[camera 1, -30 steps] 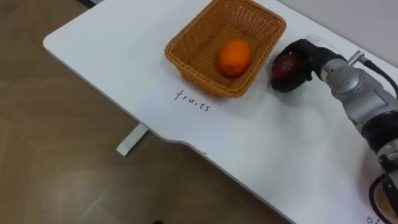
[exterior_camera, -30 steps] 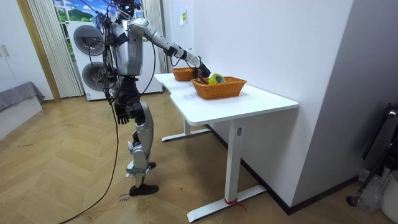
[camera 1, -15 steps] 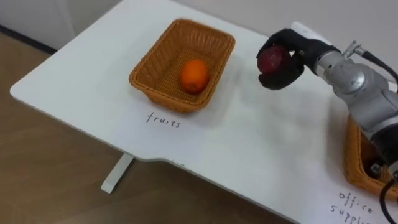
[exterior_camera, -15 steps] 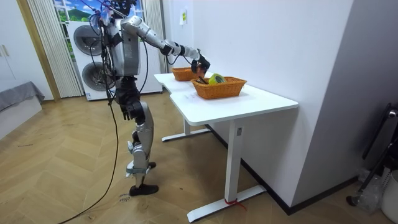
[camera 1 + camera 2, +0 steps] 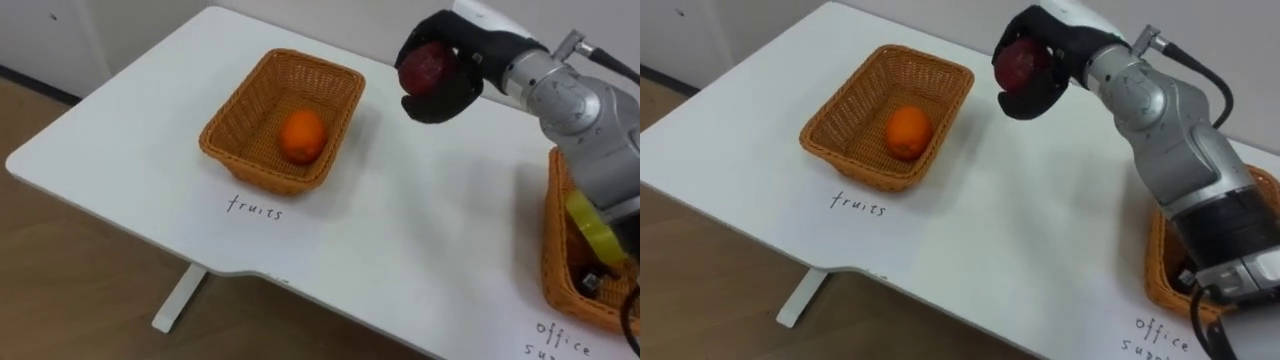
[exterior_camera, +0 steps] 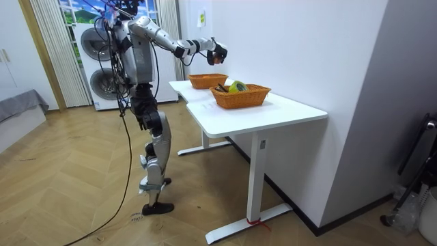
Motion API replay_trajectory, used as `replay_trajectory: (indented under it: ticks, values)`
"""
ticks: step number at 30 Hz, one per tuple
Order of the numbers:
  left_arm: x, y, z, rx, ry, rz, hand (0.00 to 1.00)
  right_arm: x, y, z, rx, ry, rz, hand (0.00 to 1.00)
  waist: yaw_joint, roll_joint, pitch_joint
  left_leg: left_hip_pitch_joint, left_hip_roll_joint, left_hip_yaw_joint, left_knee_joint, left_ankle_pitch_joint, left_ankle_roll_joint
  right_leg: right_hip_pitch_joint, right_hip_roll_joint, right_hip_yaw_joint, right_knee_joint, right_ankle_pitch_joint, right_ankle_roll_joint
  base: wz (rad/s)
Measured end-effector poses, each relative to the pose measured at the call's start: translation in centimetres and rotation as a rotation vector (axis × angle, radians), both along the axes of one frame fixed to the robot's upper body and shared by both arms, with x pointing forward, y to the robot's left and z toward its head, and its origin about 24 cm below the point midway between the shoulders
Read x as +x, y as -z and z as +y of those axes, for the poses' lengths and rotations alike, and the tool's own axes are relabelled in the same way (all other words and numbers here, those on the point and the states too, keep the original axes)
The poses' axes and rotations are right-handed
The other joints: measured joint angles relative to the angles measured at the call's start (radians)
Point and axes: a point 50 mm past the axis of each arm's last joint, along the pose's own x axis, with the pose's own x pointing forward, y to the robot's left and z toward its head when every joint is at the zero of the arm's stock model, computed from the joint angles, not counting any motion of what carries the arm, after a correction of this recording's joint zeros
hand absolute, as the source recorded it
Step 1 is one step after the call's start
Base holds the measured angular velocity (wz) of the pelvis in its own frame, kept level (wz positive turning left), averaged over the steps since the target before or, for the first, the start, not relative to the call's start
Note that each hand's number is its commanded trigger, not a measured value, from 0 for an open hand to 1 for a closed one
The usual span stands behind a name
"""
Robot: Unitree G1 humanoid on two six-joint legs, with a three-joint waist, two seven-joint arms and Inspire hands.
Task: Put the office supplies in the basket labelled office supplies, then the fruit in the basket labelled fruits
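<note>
**Held Aloft, Firmly Clasped**

The black right hand [image 5: 450, 88] curled its fingers round a smooth, dark-red round apple [image 5: 424, 68] — above the flat white table [image 5: 400, 230], right of the woven wicker fruit basket [image 5: 252, 170] cradling a dimpled orange [image 5: 302, 136].

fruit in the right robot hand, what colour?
Dark red: the fruit is gripped in the black right robot hand. Clearest in the left eye view.
</note>
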Motion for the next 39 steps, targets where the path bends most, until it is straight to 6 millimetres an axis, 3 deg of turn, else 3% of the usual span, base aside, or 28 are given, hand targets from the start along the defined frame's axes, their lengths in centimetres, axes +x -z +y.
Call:
replay_trajectory:
  ticks: [5,13,18,26,30,39]
  values:
    - [-0.3,0.3,-0.7,-0.003,-0.011,0.006,0.0,-0.1,-0.4,0.1,0.003,-0.006,-0.012,1.0,-0.017,0.001,0.0012,0.001,-0.008,-0.014,0.004,-0.001,0.002,0.01,-0.006,-0.011,0.001,-0.002,0.004,0.08]
    - [-0.2,0.3,-0.9,-0.007,-0.009,0.003,0.0,-0.6,-2.7,0.6,0.017,-0.028,-0.107,1.0,-0.017,-0.002,0.0026,0.005,-0.018,-0.015,0.009,-0.004,0.007,0.017,-0.013,-0.009,-0.001,-0.007,0.011,0.0]
    - [-0.1,0.4,-1.0,-0.012,-0.01,0.001,0.0,-0.8,-3.0,0.8,-0.018,-0.031,-0.132,1.0,-0.013,-0.001,0.0033,0.005,-0.023,-0.016,0.008,-0.006,0.011,0.016,-0.018,-0.01,-0.001,-0.01,0.016,0.0]
    - [0.1,0.5,-1.6,-0.027,-0.019,-0.007,0.0,-0.8,-2.9,1.9,-0.01,-0.04,-0.115,1.0,0.01,-0.007,0.0049,0.003,-0.028,-0.019,0.002,-0.01,0.017,0.015,-0.024,-0.025,0.002,-0.014,0.021,0.03]
    - [0.1,0.5,-1.6,-0.029,-0.019,-0.005,0.0,-0.8,-2.8,2.1,-0.007,-0.038,-0.106,1.0,0.034,-0.015,0.0096,0.003,-0.028,-0.022,0.0,-0.01,0.017,0.015,-0.025,-0.029,0.002,-0.014,0.022,0.02]
    - [-0.1,0.6,-1.7,-0.037,-0.019,-0.002,0.0,-0.9,-2.0,2.6,0.006,-0.07,-0.054,1.0,0.064,-0.02,0.0109,0.008,-0.035,-0.05,0.002,-0.01,0.017,0.034,-0.026,-0.046,0.001,-0.015,0.024,0.09]
